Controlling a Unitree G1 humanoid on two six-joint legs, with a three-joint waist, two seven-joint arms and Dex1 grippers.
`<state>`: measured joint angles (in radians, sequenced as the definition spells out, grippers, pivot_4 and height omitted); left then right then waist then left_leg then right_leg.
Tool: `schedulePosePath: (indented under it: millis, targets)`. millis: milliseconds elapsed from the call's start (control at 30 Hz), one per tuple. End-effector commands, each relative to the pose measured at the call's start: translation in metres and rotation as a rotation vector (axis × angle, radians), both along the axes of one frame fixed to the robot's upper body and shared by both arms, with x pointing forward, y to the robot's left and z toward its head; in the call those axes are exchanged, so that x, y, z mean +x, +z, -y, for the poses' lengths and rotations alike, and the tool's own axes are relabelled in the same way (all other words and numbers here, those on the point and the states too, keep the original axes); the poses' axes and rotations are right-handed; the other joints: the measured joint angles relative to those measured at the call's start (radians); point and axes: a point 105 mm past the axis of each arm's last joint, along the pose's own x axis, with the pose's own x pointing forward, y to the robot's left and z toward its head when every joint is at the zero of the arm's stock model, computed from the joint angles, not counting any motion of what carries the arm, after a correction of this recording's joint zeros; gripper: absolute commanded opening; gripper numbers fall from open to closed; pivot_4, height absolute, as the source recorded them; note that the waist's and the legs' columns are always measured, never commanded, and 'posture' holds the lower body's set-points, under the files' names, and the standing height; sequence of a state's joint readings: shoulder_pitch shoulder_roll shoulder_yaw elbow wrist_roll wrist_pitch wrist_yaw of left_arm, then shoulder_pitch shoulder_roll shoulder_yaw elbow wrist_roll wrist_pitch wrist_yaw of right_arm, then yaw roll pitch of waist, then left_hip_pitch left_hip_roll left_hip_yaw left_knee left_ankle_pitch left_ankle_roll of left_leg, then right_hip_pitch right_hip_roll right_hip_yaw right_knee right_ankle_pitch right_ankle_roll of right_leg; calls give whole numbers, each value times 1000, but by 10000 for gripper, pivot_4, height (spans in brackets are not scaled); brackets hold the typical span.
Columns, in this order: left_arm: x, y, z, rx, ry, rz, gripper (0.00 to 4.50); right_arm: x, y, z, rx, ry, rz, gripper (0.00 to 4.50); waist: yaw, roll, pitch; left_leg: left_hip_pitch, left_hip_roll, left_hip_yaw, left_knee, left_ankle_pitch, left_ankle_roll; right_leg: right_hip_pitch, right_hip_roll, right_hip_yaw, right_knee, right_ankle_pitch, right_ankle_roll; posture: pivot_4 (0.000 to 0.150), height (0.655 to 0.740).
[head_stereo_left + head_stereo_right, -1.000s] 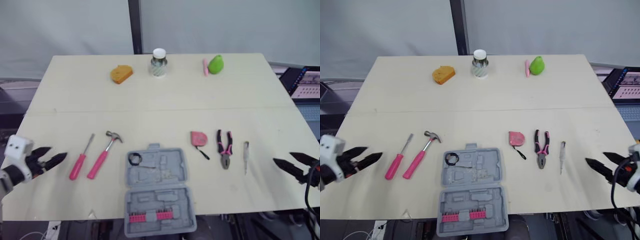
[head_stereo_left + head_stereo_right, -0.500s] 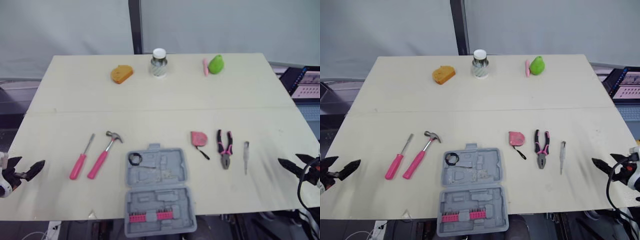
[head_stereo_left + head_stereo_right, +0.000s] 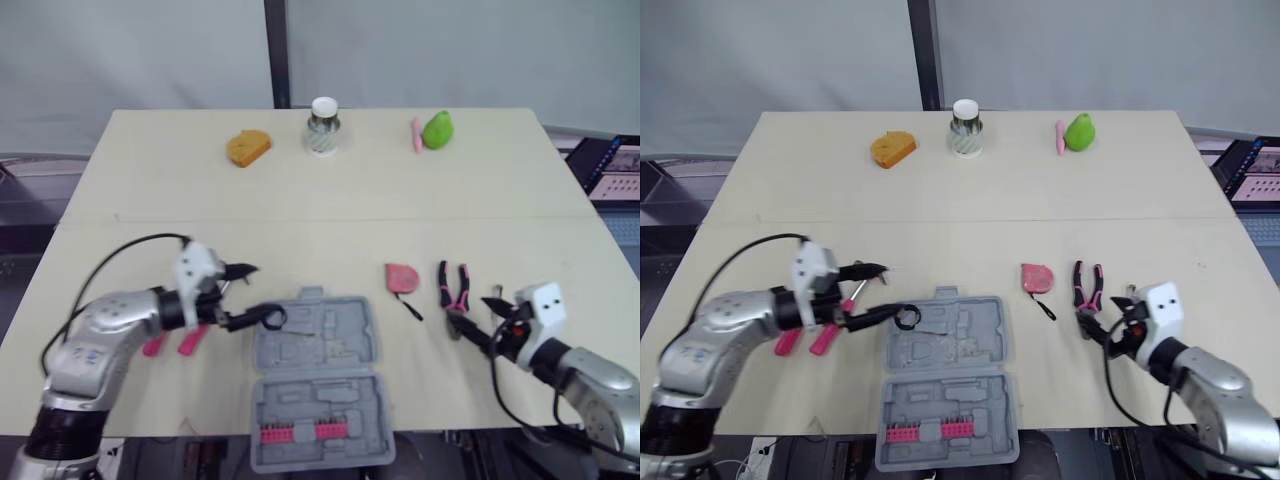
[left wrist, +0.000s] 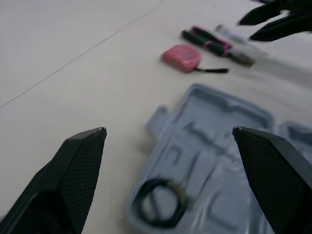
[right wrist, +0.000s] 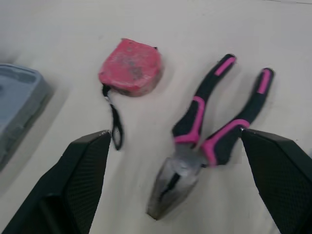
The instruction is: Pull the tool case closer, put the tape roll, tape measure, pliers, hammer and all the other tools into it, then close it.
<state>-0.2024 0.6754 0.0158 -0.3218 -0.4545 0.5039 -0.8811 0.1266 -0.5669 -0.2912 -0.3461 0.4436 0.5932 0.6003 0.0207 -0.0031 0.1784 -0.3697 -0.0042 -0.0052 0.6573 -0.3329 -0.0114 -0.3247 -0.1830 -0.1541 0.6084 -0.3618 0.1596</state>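
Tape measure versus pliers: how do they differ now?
The tape measure is a compact pink block trailing a black strap; the pliers are long, black-and-pink, with a grey nose and handles spread. The tape measure lies nearer the tool case. Both lie flat on the table, outside it.

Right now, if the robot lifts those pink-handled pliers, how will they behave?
The pliers are probably heavy for their size: the head looks metal. Their handles lie spread, so the joint may swing. Lying flat, they should not roll.
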Motion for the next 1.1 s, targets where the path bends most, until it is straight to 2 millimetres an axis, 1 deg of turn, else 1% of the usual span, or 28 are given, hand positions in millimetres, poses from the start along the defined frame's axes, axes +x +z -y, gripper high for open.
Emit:
schedulePosePath:
  millis: [33,100,167,233,300,400,567,700,867,967,1033,1100]
  targets:
    - [-20,-3,36,12,-199,9,44532,3,8,-28,-21,5,14,45000,0,0,0,0,0,0,0,0,0,0,0,0,0,0,0,1500,7400]
    - [-24,-8,44,22,-254,10,44532,5,4,-42,-28,21,-5,45000,0,0,0,1,0,1,0,0,0,0,0,0,0,0,0,1500,7400]
    - [-24,-9,48,19,-276,17,44532,7,-2,-51,-49,30,-21,45000,2,0,0,0,0,0,0,0,0,0,0,1,0,0,0,1500,7400]
    - [-22,-8,50,10,-277,25,44532,11,-11,-55,-70,27,-42,45000,4,0,0,0,0,0,1,0,0,0,0,1,0,0,0,1500,7400]
    - [-21,-8,52,6,-275,29,44532,13,-16,-57,-81,31,-53,45000,7,0,0,-1,-1,-1,3,0,0,0,0,1,0,0,0,1500,7400]
    - [-18,-9,52,5,-266,35,44532,21,-20,-67,-74,47,-61,45000,3,0,0,-1,-1,-1,3,0,0,0,0,1,0,0,0,1500,7400]
    - [-18,-10,52,5,-257,44,44532,32,-27,-75,-79,50,-66,45000,0,0,0,-1,-1,-1,2,0,0,0,0,0,0,0,0,1500,7400]
    - [-17,-11,51,10,-247,49,44532,36,-33,-81,-79,63,-80,45000,2,0,0,-1,-1,-1,3,0,0,0,0,0,1,0,0,1500,7400]
    - [-17,-9,53,10,-242,57,44532,41,-39,-81,-79,47,-91,45000,0,0,0,-1,-1,-1,3,0,0,0,0,1,1,0,0,1500,7400]
    - [-19,-10,54,11,-242,56,45000,43,-41,-79,-79,21,-95,36081,0,0,0,0,0,-1,3,0,0,0,0,1,2,0,0,1500,7400]
    - [-20,-10,54,12,-242,55,45000,43,-43,-76,-83,2,-104,26381,0,0,0,0,0,-1,3,0,0,0,0,1,2,0,0,1500,7400]
    - [-19,-10,54,10,-238,53,45000,42,-47,-70,-81,-38,-126,16498,0,0,0,0,0,-1,3,0,0,0,0,1,2,0,0,1500,7400]
